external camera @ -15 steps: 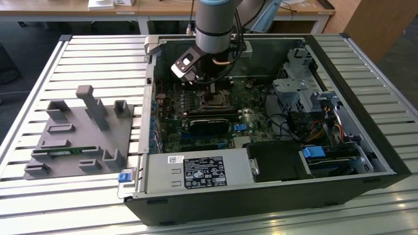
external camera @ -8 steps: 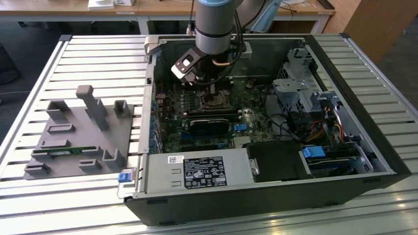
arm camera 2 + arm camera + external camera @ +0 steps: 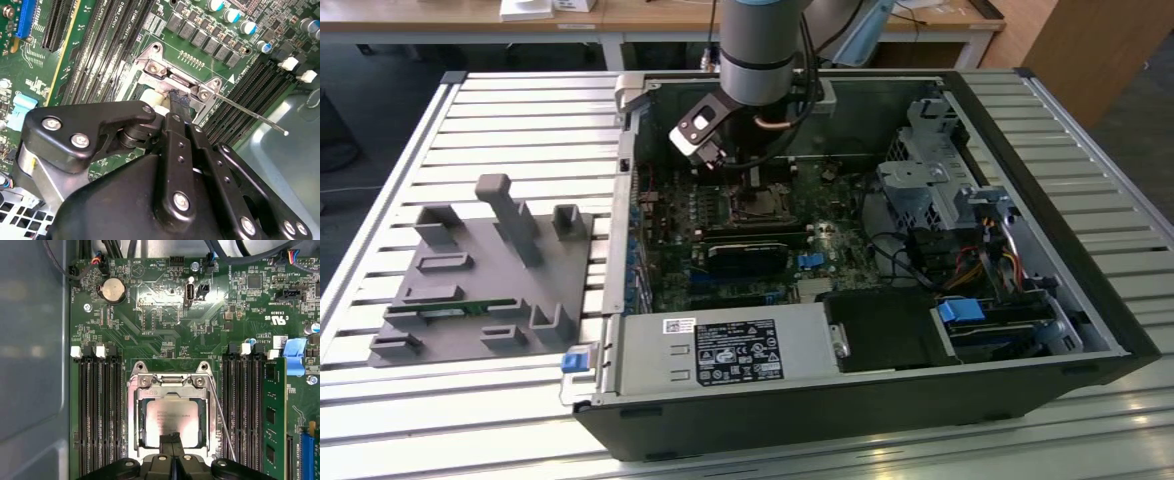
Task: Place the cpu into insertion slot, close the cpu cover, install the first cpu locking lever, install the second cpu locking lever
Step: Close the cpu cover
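Over the cpu cover [image 3: 172, 389] hangs the end effector [image 3: 172, 436]; cpu [image 3: 172, 412] seated beneath.

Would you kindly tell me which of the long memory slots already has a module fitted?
The outermost one beside the blue plastic tab: a green memory module stands in it; the others are bare black.

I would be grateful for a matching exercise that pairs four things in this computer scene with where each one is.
Things:
1. cpu
2. locking lever
3. gripper
4. grey fixture block

Places:
A. on the slatted table, outside the computer case
B. at one edge of the cpu cover
C. inside the cover's window
D. slanting free beside the memory slots

Pairs: 1-C, 2-D, 3-B, 4-A
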`<action>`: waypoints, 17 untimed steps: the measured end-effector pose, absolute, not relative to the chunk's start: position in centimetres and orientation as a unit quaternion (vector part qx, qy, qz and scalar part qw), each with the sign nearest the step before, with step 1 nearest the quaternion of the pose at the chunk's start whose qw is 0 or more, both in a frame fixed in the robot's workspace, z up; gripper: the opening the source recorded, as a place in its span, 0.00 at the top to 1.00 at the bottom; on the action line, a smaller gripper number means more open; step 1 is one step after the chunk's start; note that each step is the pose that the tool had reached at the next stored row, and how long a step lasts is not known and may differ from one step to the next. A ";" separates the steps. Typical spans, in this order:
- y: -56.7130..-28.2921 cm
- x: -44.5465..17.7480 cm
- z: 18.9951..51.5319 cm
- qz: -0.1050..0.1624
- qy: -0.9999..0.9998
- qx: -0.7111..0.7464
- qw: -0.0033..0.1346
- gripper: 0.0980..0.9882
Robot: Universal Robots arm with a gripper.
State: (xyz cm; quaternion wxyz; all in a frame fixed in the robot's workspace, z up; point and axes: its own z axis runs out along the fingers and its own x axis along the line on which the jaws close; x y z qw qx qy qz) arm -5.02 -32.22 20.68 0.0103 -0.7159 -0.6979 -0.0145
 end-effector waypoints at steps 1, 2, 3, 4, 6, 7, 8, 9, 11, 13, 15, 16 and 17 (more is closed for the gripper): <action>-32.2 -5.0 20.7 -0.015 -0.698 -0.716 0.010 0.99; -32.2 -4.9 20.7 -0.015 -0.698 -0.716 0.010 0.99; -32.2 -4.8 20.7 -0.015 -0.698 -0.716 0.010 0.99; -32.2 -4.7 20.7 -0.015 -0.698 -0.716 0.010 0.99; -32.2 -4.4 20.7 -0.015 -0.698 -0.716 0.010 0.99; -32.2 -4.3 20.7 -0.014 -0.698 -0.716 0.010 0.99; -32.2 -4.2 20.7 -0.014 -0.698 -0.716 0.010 0.99; -32.2 -4.0 20.7 -0.015 -0.698 -0.716 0.010 0.99; -32.2 -3.8 20.7 -0.015 -0.698 -0.716 0.010 0.99; -32.2 -3.6 20.7 -0.014 -0.698 -0.716 0.010 0.99; -32.2 -3.5 20.7 -0.015 -0.698 -0.716 0.010 0.99; -32.2 -3.5 20.7 -0.015 -0.698 -0.716 0.010 0.99; -32.2 -3.5 20.7 -0.015 -0.698 -0.716 0.010 0.99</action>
